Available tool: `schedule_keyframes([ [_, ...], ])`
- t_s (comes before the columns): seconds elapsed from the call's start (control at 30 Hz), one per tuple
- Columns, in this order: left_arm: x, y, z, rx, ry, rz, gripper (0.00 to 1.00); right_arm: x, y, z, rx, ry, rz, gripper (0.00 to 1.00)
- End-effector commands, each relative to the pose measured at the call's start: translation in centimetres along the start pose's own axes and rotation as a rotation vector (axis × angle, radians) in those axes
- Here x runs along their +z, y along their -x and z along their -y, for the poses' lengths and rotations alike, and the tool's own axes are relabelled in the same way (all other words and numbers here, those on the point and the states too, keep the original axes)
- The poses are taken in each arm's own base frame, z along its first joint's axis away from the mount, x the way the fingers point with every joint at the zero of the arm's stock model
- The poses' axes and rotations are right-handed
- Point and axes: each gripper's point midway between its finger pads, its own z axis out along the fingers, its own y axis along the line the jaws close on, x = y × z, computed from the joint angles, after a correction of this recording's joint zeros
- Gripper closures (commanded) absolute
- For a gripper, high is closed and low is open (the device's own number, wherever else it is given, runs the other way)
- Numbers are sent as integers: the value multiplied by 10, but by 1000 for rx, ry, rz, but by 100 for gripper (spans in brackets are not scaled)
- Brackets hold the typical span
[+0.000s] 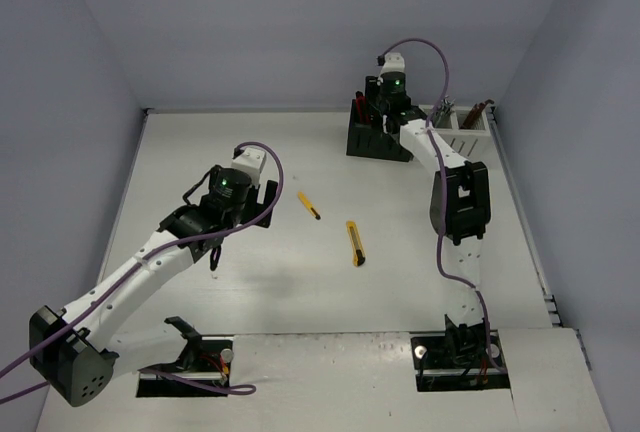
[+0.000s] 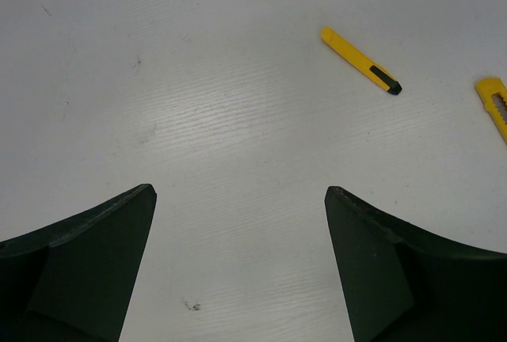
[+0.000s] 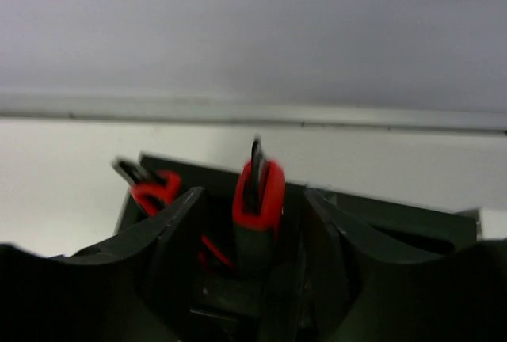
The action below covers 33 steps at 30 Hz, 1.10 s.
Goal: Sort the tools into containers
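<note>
- Step in hand: I have the right gripper at the black box, dropping a red knife in.
- The knife stands upright in the box, beside another red one. The jaws sit apart either side of it, with gaps showing.
- The left gripper is spread wide, holding nothing, above the table.
- 2 yellow knives lie loose mid-table, near that gripper.
- Next, I judge: lift the right gripper straight up, then line the left's jaws across the nearer yellow knife.

No legible text or markings.
</note>
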Motion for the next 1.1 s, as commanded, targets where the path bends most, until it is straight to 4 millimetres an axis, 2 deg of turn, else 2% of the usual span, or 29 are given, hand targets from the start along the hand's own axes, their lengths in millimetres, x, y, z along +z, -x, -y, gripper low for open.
schedule_keyframes([
  [0.0,-8,23,-3,-35,6,69,15,-17,27,-1,21,34,30,40],
  [0.1,-10,25,-4,-41,6,76,15,-28,48,-1,27,41,65,30],
  [0.13,-11,25,-3,-41,4,79,15,-32,54,-1,29,43,75,30],
  [0.2,-13,28,-4,-46,4,86,15,-46,75,-2,31,53,112,22],
  [0.3,-18,32,-5,-55,2,98,15,-68,105,-5,29,82,161,15],
  [0.4,-22,38,-5,-64,-2,109,15,-103,147,-6,33,108,238,11],
  [0.47,-24,40,-5,-72,-5,113,15,-126,166,-13,31,157,274,6],
  [0.53,-27,44,-4,-77,-15,119,15,-151,182,-15,35,188,303,4],
  [0.6,-29,47,-3,-85,-18,124,15,-173,187,-15,38,205,314,2],
  [0.73,-30,49,-5,-94,-4,116,15,-202,170,-14,60,227,264,5],
  [0.77,-30,49,-6,-96,1,114,15,-200,156,-16,58,229,226,7],
  [0.9,-31,51,-8,-102,10,114,15,-212,77,-26,42,247,7,16],
  [0.97,-32,52,-8,-101,13,114,15,-220,30,-35,17,255,-113,18],
  [1.0,-32,52,-9,-99,15,114,15,-223,18,-37,10,251,-145,20],
  [1.07,-33,54,-9,-98,13,119,15,-238,-31,-55,-28,276,-261,21],
])
